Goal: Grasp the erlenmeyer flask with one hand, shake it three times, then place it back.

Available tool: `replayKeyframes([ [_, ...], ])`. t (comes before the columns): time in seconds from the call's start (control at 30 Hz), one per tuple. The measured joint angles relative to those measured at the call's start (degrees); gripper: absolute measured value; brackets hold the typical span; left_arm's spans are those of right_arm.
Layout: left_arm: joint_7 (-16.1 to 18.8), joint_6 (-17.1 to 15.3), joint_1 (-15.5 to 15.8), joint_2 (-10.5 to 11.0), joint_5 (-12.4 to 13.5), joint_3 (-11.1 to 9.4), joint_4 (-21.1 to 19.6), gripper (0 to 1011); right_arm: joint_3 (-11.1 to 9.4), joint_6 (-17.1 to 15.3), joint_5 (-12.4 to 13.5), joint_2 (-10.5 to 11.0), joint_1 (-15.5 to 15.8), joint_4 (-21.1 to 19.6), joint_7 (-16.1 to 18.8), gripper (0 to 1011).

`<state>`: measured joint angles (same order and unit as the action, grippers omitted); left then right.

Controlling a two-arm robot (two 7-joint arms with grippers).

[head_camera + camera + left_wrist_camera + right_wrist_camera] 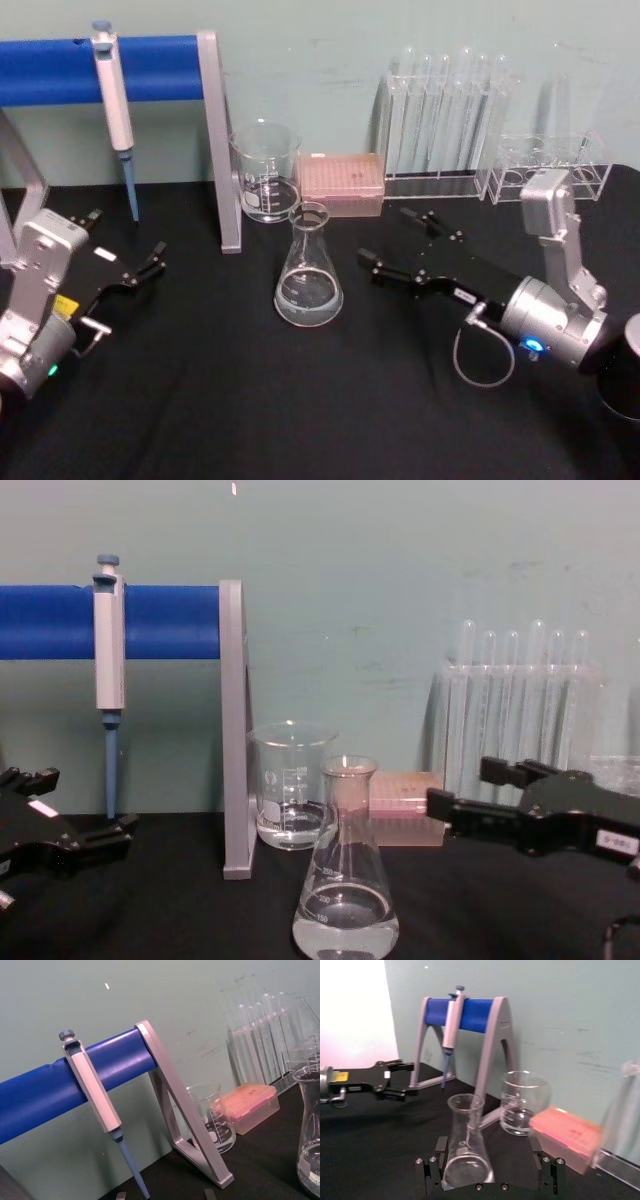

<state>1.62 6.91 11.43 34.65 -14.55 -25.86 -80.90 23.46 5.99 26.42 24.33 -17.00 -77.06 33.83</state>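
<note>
The erlenmeyer flask (309, 270) stands upright on the black table with a little clear liquid in its base. It also appears in the chest view (345, 880) and in the right wrist view (466, 1150). My right gripper (387, 238) is held up just to its right, open, with its jaws pointing at the flask and a small gap left to the glass. From the chest, this gripper (462, 786) sits level with the flask's neck. My left gripper (125, 240) rests open at the table's left, far from the flask.
A glass beaker (266, 170) and a pink tip box (342, 183) stand just behind the flask. Test tube racks (445, 110) line the back right. A pipette (113, 90) hangs on the blue-barred stand (218, 140) at the back left. A dark object (625, 380) is at the right edge.
</note>
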Motion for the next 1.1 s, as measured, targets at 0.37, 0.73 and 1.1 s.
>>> replayKeyframes([
  [0.37,0.0,0.0,0.0,0.0,0.0,0.0,0.0,1001,-4.2,0.9,-3.4,-3.1,0.7,0.7,-12.3,1000],
  [0.73,0.0,0.0,0.0,0.0,0.0,0.0,0.0,1001,-5.3,0.8,-10.1,-8.4,-2.2,8.2,-22.9,1000],
  [1.1,0.0,0.0,0.0,0.0,0.0,0.0,0.0,1001,-4.8,-1.8,-13.5,-10.1,-3.6,12.4,-24.3,1000],
])
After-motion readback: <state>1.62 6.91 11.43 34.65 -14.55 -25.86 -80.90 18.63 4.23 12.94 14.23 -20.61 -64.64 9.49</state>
